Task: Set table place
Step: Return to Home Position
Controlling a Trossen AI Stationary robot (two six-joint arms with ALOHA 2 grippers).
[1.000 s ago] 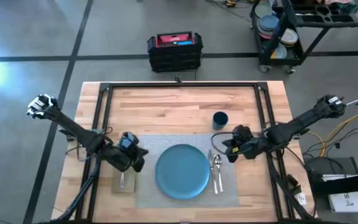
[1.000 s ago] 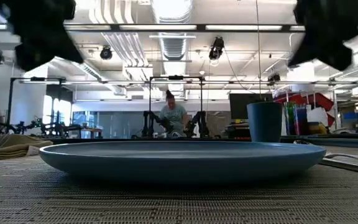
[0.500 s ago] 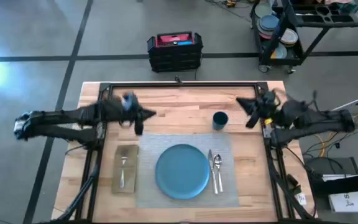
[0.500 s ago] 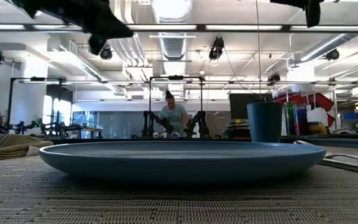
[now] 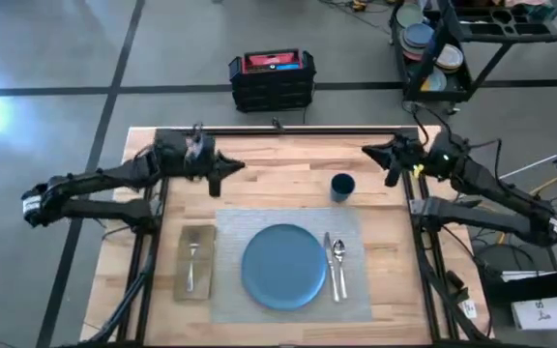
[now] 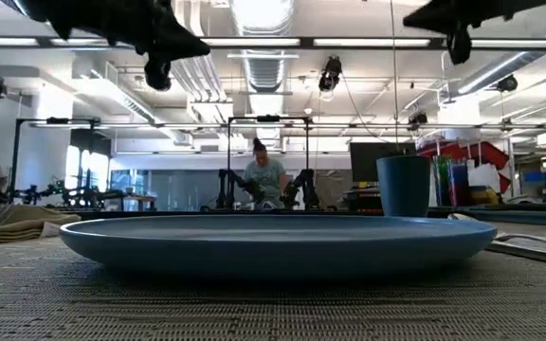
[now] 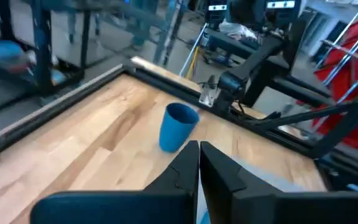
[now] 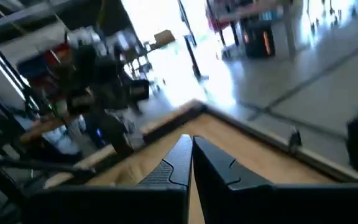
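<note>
Left gripper (image 5: pixel 230 166) hung over far left of table (image 5: pixel 278 164), fingers pressed together, empty. Right gripper (image 5: pixel 373 153) hung over far right, also closed, empty. Cup (image 5: pixel 342 186) stood between them, nearer right gripper. Plate (image 5: pixel 283 266) lay on placemat (image 5: pixel 356 295), well apart from both. Fork (image 5: pixel 190 271) lay on napkin (image 5: pixel 203 242); knife (image 5: pixel 329 266) and spoon (image 5: pixel 338 256) lay right of plate.

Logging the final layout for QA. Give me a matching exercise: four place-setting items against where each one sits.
Items:
1. fork
2. cup
3. spoon
4. plate

Places:
A. centre of the placemat
B. on the napkin
C. on the bare table, off the placemat
D. just right of the knife

Pairs: 1-B, 2-C, 3-D, 4-A
</note>
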